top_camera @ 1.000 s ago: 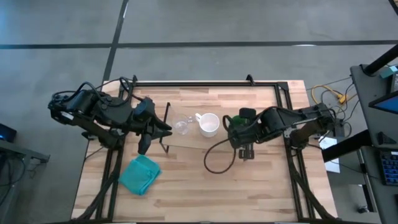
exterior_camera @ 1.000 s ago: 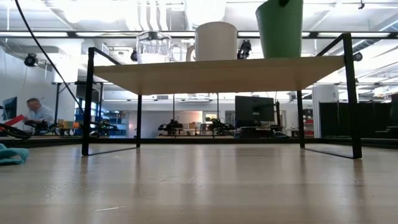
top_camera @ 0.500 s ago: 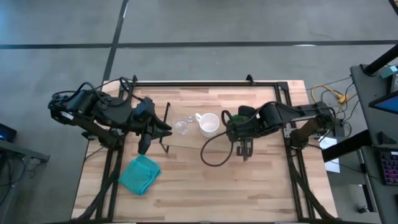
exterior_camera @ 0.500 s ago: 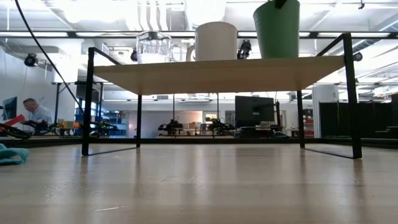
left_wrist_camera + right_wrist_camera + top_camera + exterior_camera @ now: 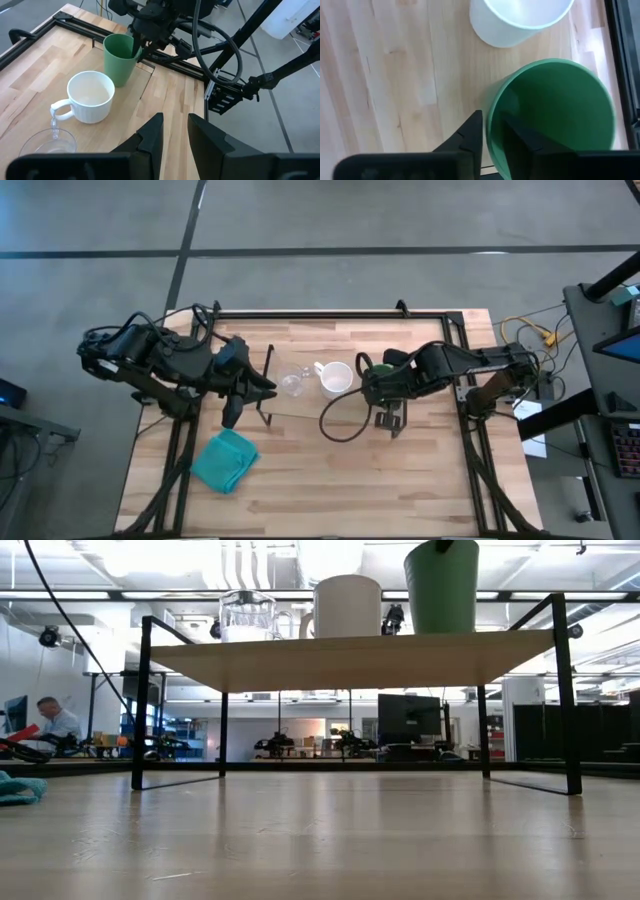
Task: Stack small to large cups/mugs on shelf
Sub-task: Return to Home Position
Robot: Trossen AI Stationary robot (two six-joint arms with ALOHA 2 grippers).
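My right tool [image 5: 491,117] is opening at the rim of the green cup [image 5: 120,60], one finger [image 5: 470,137] outside the wall and the other inside. From the right wrist view I look straight down into this cup and it holds nothing. In the low view its base is level with the top of the shelf [image 5: 350,650], near the board's right end; I cannot tell whether it rests there with its full weight.

Just beside the green cup, but apart from it, stands the white mug [image 5: 90,97], upright on the shelf, empty, with its handle turned toward the glass cup [image 5: 247,615]. The glass cup is next in the row, close to the handle, clear and with nothing visible in it. So the three stand in one line along the board: glass, white, green.

My left tool [image 5: 175,120] hangs near the glass-cup end of the shelf, its fingers a narrow gap apart with nothing between them. A teal cloth [image 5: 225,460] lies on the desk [image 5: 330,490], well apart from the cups.
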